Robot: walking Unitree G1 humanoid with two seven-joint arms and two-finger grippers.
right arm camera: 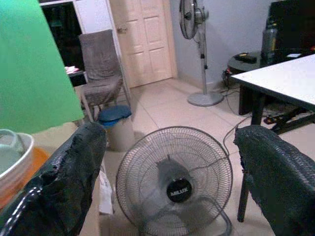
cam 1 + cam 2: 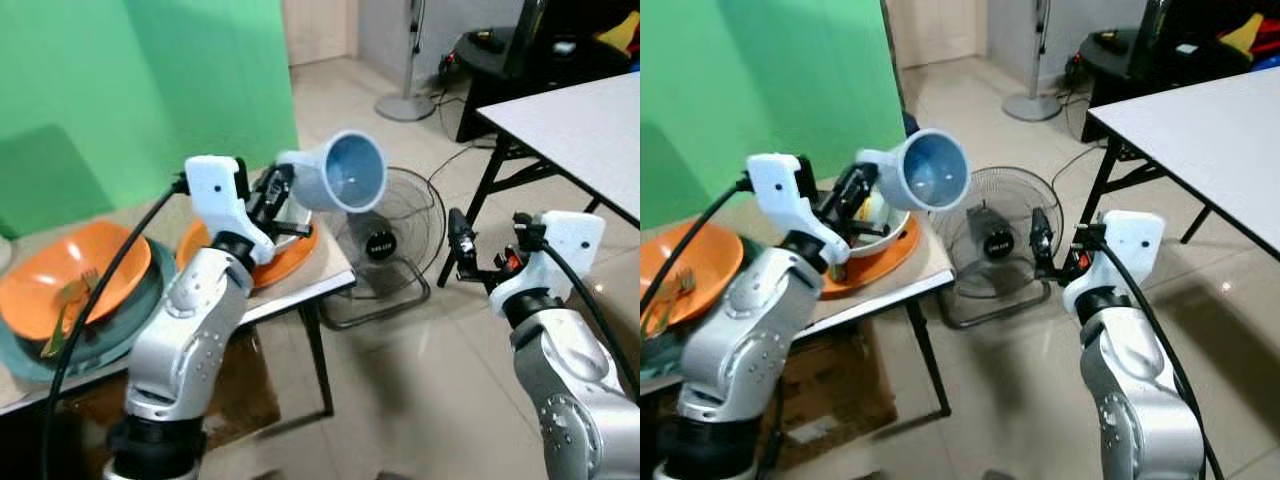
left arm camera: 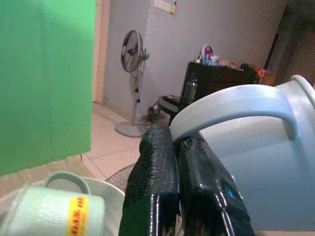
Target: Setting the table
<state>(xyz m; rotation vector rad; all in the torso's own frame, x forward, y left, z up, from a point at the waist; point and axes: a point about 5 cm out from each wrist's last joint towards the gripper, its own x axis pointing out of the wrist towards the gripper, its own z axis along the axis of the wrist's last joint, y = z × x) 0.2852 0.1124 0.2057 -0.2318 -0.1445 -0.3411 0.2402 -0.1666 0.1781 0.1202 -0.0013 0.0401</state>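
My left gripper (image 2: pixel 281 178) is shut on the handle of a pale blue cup (image 2: pixel 340 172) and holds it tilted on its side in the air, above the right end of the small table (image 2: pixel 330 268); the cup's mouth faces the camera. The black fingers (image 3: pixel 162 172) pinch the cup's handle (image 3: pixel 231 105). Below it a white bowl (image 2: pixel 880 232) with a mint cup (image 3: pixel 56 211) inside rests on an orange plate (image 2: pixel 290 258). Further left, an orange bowl (image 2: pixel 70 272) with a fork (image 2: pixel 65 305) lies on a grey-green plate (image 2: pixel 120 335). My right gripper (image 2: pixel 462 245) hangs open over the floor.
A floor fan (image 2: pixel 395 230) lies on the tiles right of the small table. A large white table (image 2: pixel 590 130) stands at the far right. A green screen (image 2: pixel 140 90) backs the small table. A standing fan (image 1: pixel 194 29), a chair (image 1: pixel 101 64) and a bin (image 1: pixel 115 125) stand further off.
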